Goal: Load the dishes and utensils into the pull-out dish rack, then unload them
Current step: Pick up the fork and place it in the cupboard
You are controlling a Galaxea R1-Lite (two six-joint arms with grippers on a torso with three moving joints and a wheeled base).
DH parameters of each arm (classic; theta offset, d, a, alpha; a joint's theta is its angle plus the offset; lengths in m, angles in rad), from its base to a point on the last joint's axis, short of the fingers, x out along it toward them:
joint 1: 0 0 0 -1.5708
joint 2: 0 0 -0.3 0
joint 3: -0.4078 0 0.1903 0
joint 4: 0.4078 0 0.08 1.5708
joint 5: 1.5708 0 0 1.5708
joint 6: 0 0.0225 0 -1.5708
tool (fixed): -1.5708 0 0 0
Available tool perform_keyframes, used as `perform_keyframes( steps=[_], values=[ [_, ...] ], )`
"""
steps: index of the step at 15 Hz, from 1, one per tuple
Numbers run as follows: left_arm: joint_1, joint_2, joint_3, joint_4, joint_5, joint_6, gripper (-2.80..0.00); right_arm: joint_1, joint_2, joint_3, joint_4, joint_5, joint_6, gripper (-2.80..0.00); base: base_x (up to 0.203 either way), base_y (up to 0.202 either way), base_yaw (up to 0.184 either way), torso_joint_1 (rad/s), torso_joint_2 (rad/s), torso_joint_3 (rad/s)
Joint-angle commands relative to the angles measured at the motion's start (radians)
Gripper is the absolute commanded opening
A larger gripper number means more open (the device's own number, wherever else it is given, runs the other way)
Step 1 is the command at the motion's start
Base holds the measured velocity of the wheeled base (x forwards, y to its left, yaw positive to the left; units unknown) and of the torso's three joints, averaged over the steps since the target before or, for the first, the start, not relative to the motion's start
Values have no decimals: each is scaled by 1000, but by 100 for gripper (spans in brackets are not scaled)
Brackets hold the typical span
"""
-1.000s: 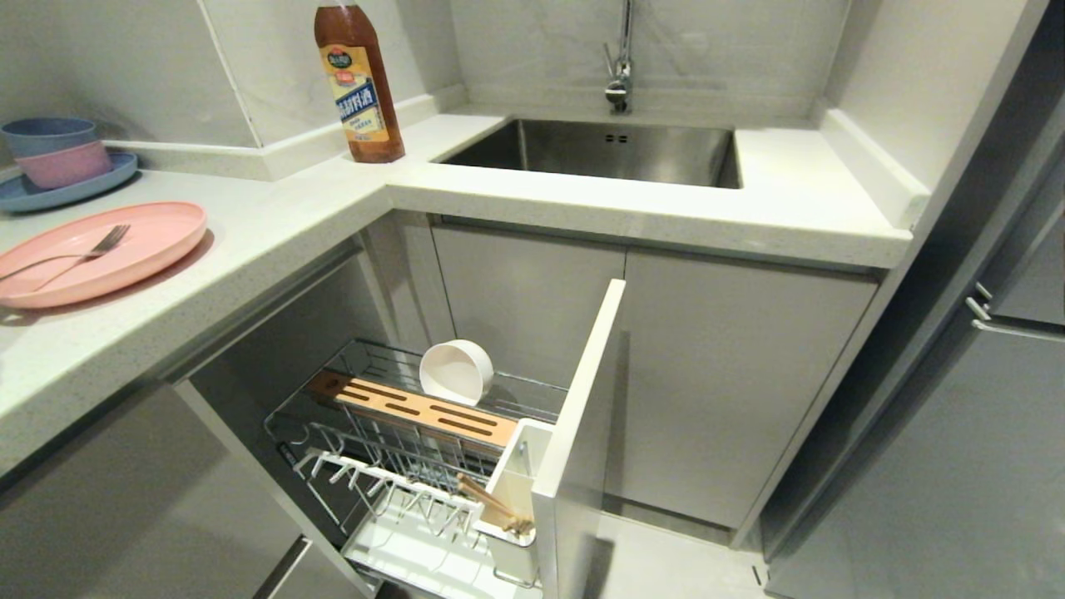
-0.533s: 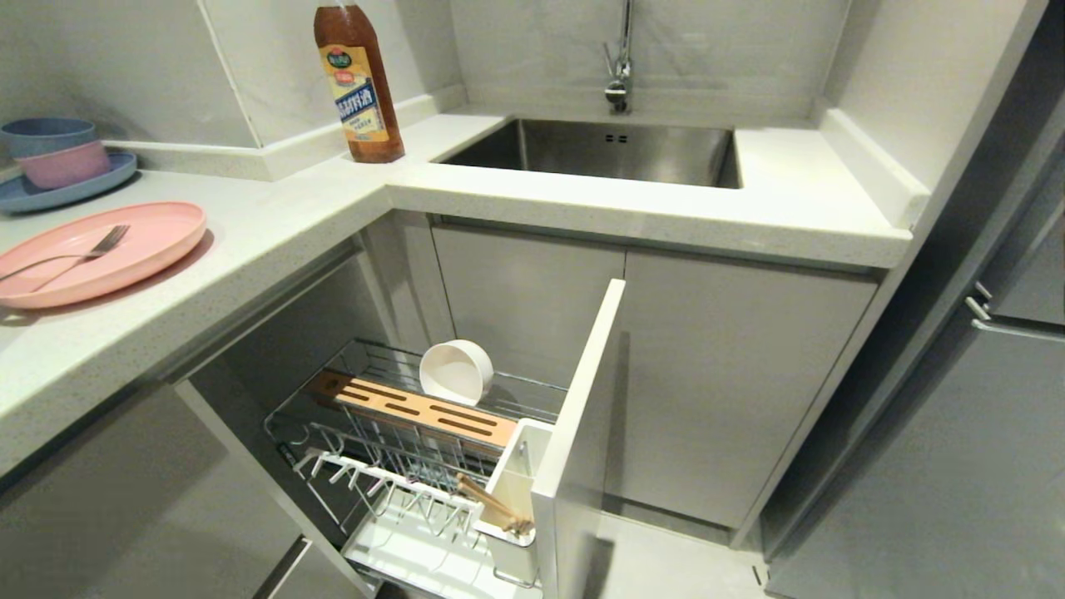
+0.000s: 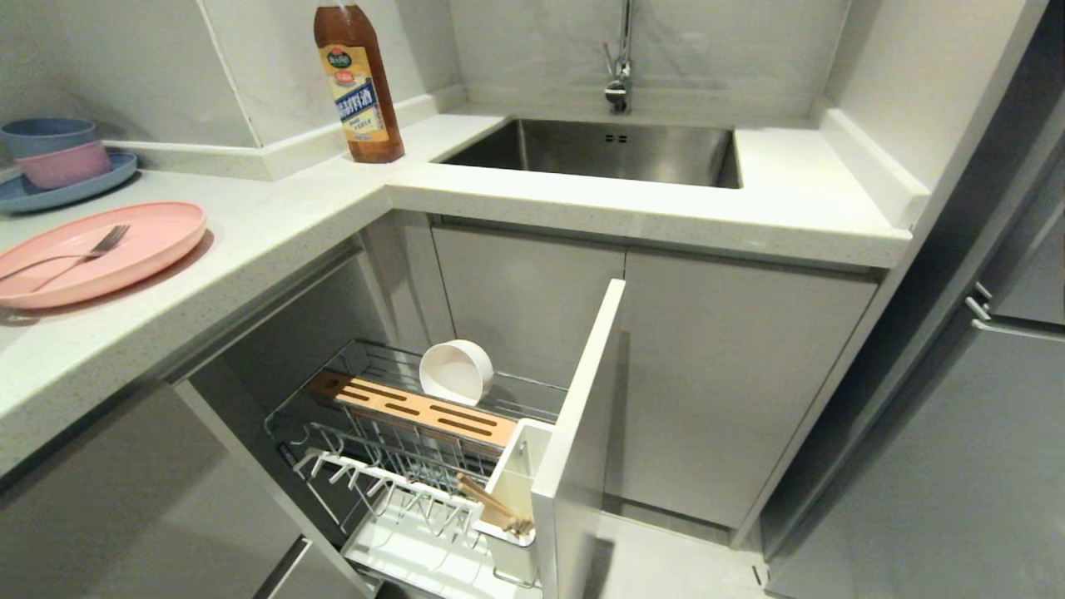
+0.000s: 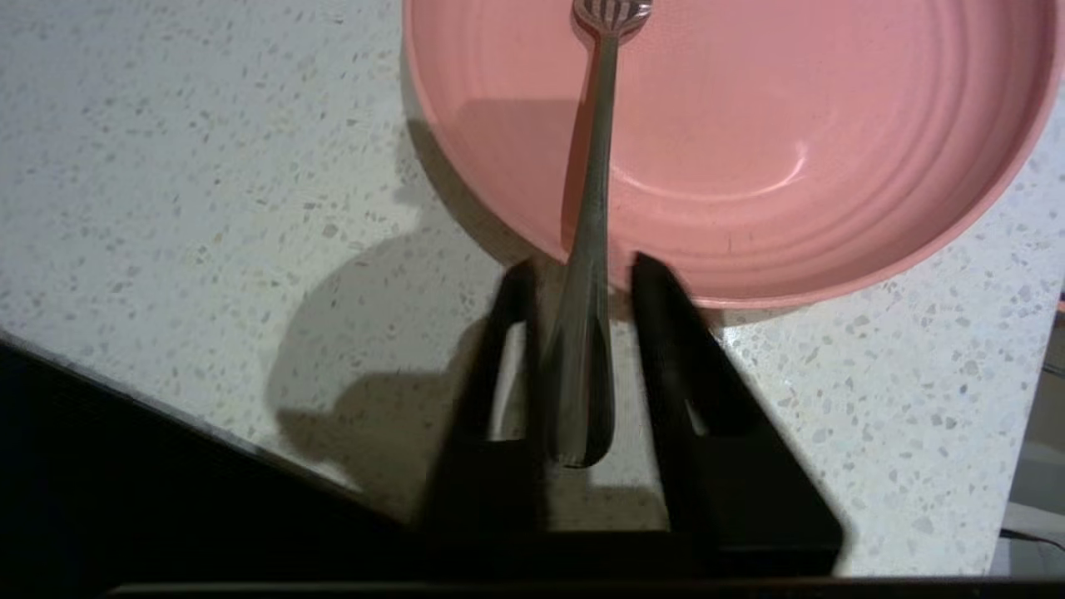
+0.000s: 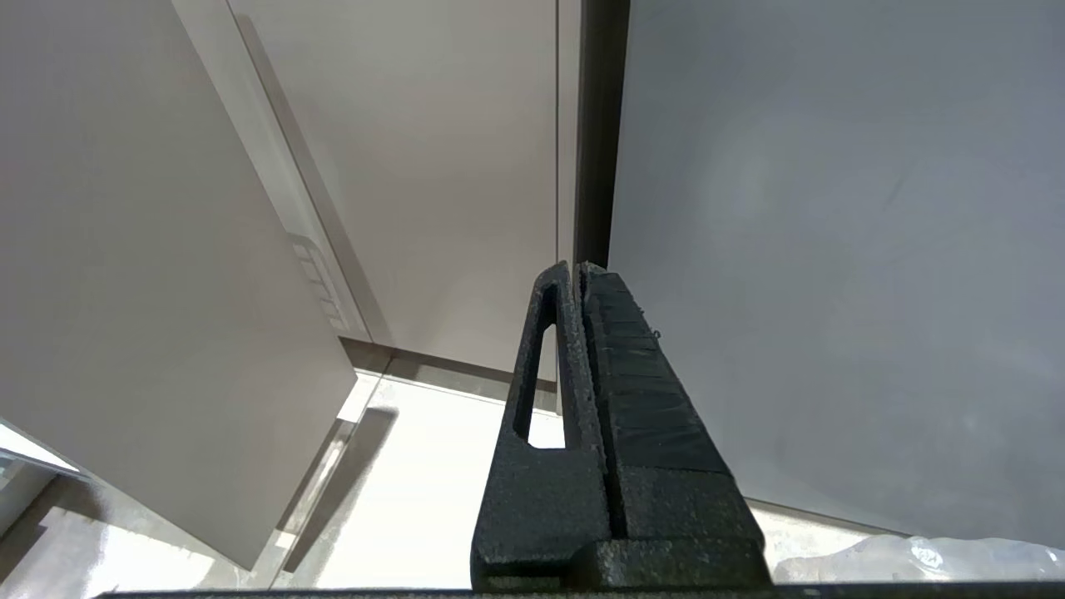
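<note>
A silver fork (image 4: 592, 208) lies across a large pink plate (image 3: 133, 249) on the pale speckled countertop (image 3: 274, 225), at the left side of the kitchen corner. Its long axis runs from the plate's middle out over the near rim: tines (image 4: 611, 12) over the plate's inner surface, handle end jutting past the rim above the counter. The left gripper (image 4: 580, 274) sits at that overhanging handle, one black finger on each side, jaws parted with a narrow gap showing between each finger and the metal. It is not clamped on the fork.

Below the counter, the pull-out dish rack (image 3: 399, 449) stands drawn out, its tall white front panel (image 3: 582, 416) edge-on. A cream-white bowl (image 3: 456, 371) rests tipped on its side at the rack's back, opening facing outward. A slotted wooden block (image 3: 416, 409) runs along the rack's top. Wooden chopsticks (image 3: 491, 502) lean slanted in the white utensil cup (image 3: 517, 482) by the panel. A white drip tray (image 3: 416, 553) lies underneath.

Farther back on the counter, a blue plate (image 3: 66, 187) carries a pink bowl (image 3: 62, 164) with a blue bowl (image 3: 46, 133) nested in it. A brown sauce bottle (image 3: 358, 83) stands beside the steel sink (image 3: 599, 150).

The right gripper (image 5: 580, 274) hangs near grey cabinet fronts, fingers pressed together, holding nothing.
</note>
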Motion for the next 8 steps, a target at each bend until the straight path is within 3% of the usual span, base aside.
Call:
perform_keyframes(
  steps=[1,8],
  values=[
    [0,2,0,5,-15,3,0,0,0,2,0,0,0,-280,0,0,0,0,0,0],
    [-6,28,0,2,-63,74,0,0,0,3,0,0,0,-280,0,0,0,0,0,0]
  ],
)
